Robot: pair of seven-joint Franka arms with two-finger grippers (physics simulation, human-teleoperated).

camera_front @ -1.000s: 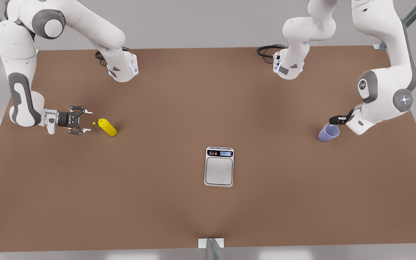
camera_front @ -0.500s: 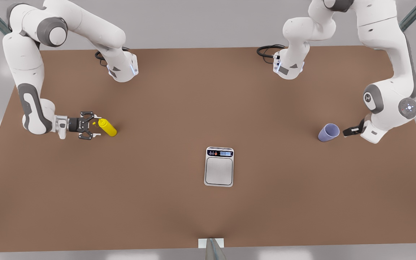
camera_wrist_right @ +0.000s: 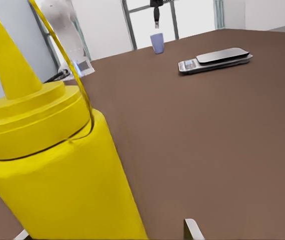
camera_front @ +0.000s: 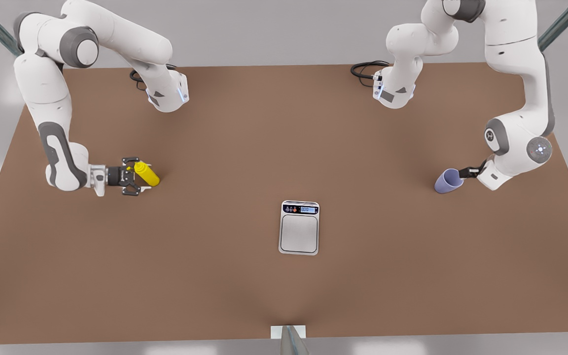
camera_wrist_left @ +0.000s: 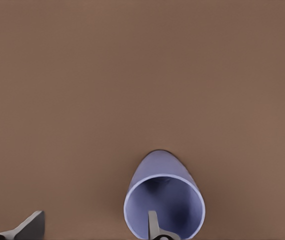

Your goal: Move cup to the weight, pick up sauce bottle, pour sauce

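The lavender cup (camera_front: 448,181) stands upright at the front view's right. My left gripper (camera_front: 464,172) is open at its rim. In the left wrist view one finger (camera_wrist_left: 152,224) is inside the cup (camera_wrist_left: 164,200) and the other (camera_wrist_left: 30,227) is well outside. The yellow sauce bottle (camera_front: 147,174) stands at the front view's left. My right gripper (camera_front: 137,177) is open, its fingers on either side of the bottle's body. The silver scale (camera_front: 299,227) lies in the middle, with nothing on its plate; it also appears far off (camera_wrist_right: 215,59).
Both arm bases (camera_front: 168,93) (camera_front: 395,91) stand at the table's back edge, with black cables (camera_front: 365,69) beside them. A small metal bracket (camera_front: 288,333) sits at the front edge. Bare brown tabletop (camera_front: 215,276) lies between the scale and both objects.
My right gripper has slid toward the bottle and now straddles it. My left gripper drew back from the cup, then came in lower with one finger inside the rim.
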